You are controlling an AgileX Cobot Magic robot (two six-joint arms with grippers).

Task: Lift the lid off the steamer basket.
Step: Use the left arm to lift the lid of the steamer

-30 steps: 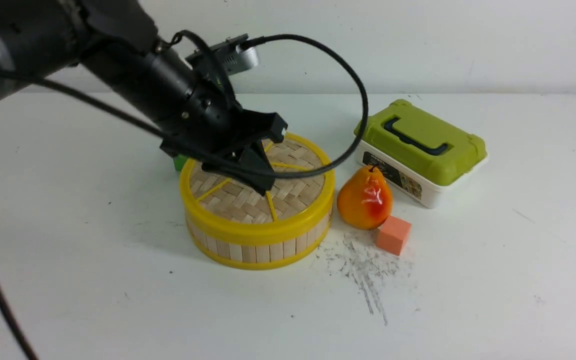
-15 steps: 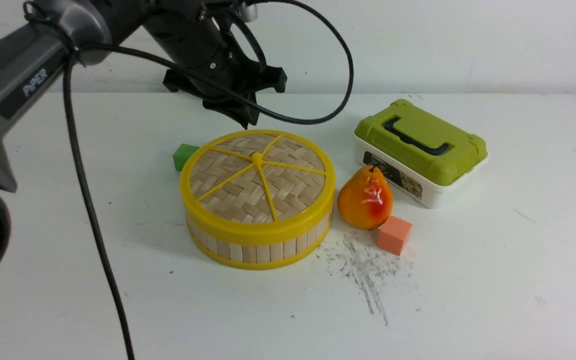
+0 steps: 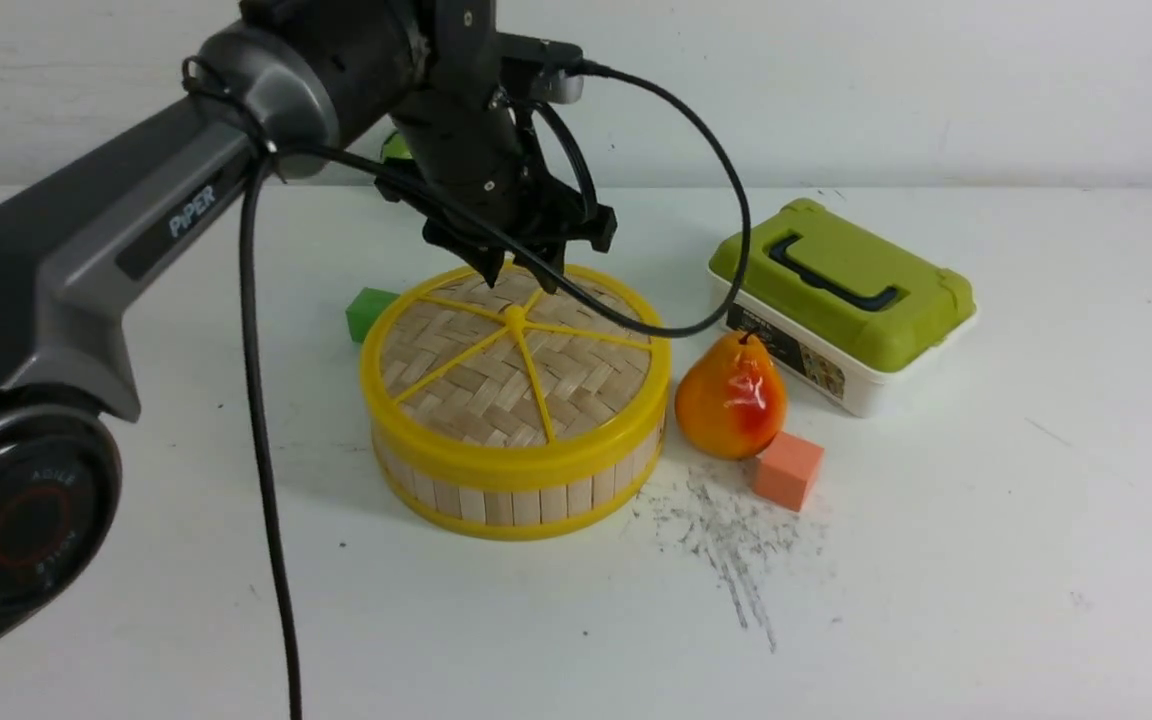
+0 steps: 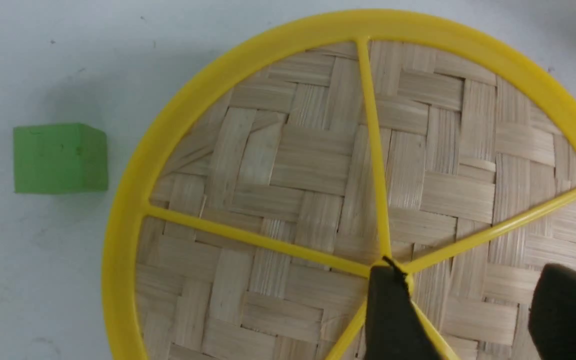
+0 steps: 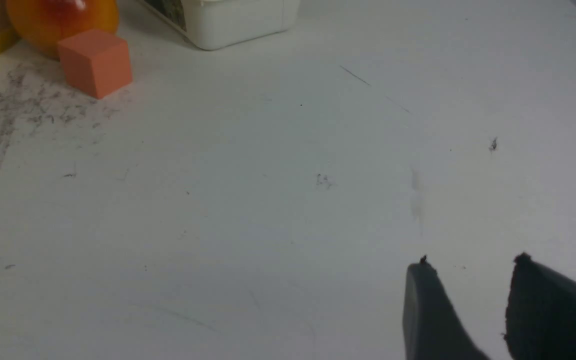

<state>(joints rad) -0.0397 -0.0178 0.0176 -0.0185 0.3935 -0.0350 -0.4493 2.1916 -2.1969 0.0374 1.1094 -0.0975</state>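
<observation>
Hovering empty and spread wide above the lid (image 3: 496, 380), the left claw (image 3: 519, 275) should straddle the centre knob (image 3: 514, 318) squarely, close, then lift straight.

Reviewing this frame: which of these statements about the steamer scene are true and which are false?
1. The lid sits on the steamer basket. True.
2. The left gripper is clamped on the lid. False: its fingers stand apart over the lid, closed on nothing.
3. The orange cube lies inside the basket. False: it sits on the table beside the pear.
4. The green cube sits on the table outside the basket. True.
5. The right gripper holds the pear. False: it is open and empty.
</observation>
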